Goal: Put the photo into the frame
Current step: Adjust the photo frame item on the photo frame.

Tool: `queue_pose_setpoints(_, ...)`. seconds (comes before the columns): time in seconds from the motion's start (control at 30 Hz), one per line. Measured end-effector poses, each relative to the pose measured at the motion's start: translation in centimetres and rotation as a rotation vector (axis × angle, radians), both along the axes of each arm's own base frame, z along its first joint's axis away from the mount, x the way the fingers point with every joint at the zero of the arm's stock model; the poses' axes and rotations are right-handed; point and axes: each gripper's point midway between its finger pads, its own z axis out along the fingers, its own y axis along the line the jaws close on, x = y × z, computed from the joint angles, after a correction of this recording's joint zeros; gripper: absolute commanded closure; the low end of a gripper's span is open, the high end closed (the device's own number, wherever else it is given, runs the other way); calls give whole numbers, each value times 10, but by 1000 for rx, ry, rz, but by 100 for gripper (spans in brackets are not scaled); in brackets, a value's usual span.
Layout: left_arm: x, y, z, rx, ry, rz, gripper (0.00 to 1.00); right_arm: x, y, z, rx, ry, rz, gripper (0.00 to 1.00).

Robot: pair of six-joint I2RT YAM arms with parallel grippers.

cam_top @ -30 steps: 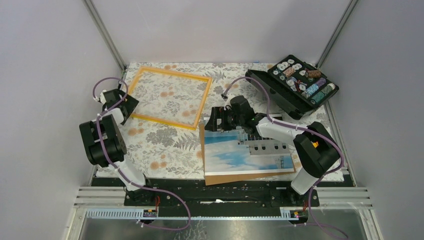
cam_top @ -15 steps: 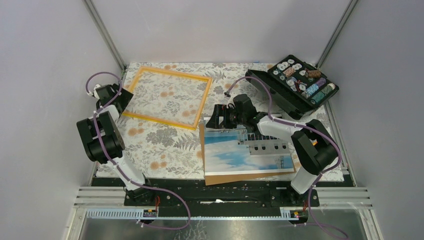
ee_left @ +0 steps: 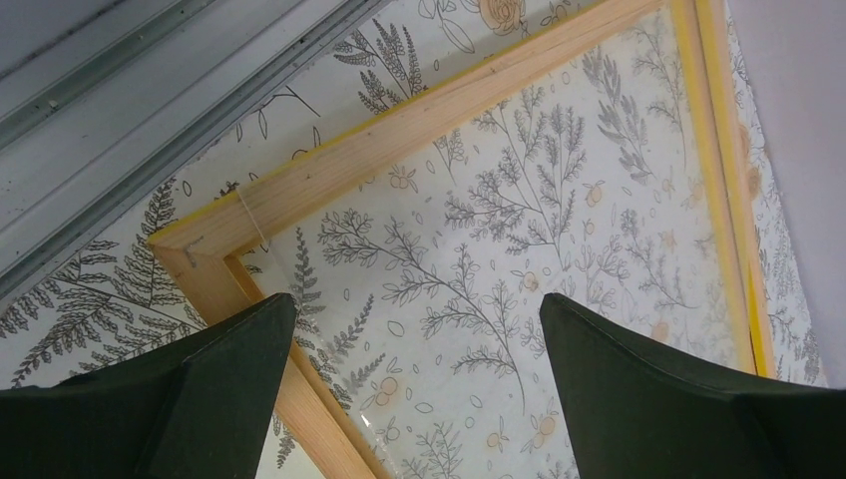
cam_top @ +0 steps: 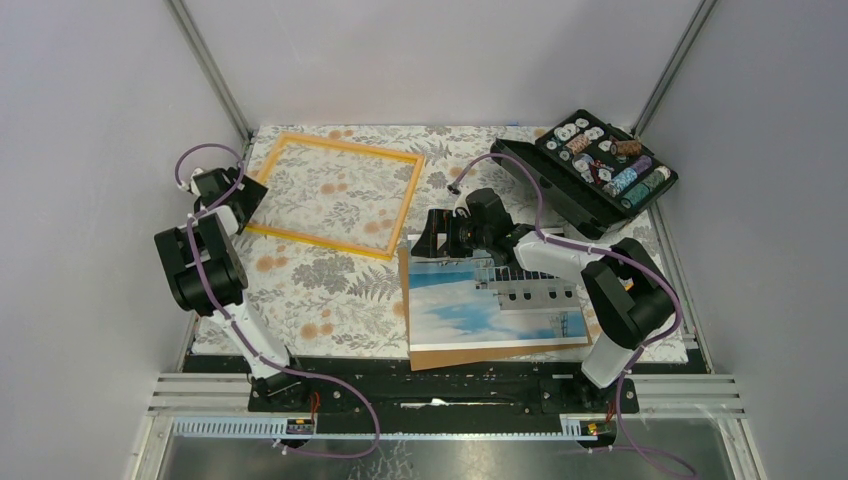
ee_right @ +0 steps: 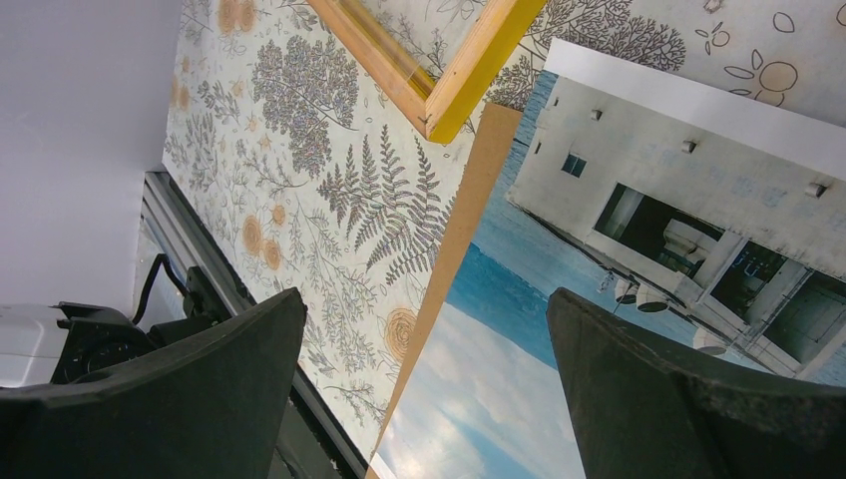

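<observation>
The orange-yellow frame (cam_top: 322, 241) lies flat at the back left of the floral cloth. The photo (cam_top: 480, 310), blue sky, clouds and a white building on brown backing, lies face up at the front right, its far-left corner close to the frame's near-right corner. My left gripper (cam_top: 250, 200) is open and empty over the frame's left corner (ee_left: 399, 150); its own view shows the jaws (ee_left: 414, 304) spread wide. My right gripper (cam_top: 425, 240) is open and empty above the photo's far-left corner. Its view (ee_right: 427, 295) shows the photo (ee_right: 619, 299) and the frame's corner (ee_right: 469, 90).
An open black case (cam_top: 600, 170) with small round parts stands at the back right, its lid propped up. Grey walls close in on three sides. A black rail (cam_top: 440, 375) runs along the near table edge by the arm bases.
My left gripper has moved back and left towards the frame's left corner, and is still moving. My right gripper has shifted slightly backward. The frame and the photo have not moved.
</observation>
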Motion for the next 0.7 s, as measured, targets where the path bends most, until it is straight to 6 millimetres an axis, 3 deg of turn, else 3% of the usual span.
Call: queue_pose_setpoints(0.7,11,8,-11,-29,55,27,4,0,1,0,12,1,-3,2)
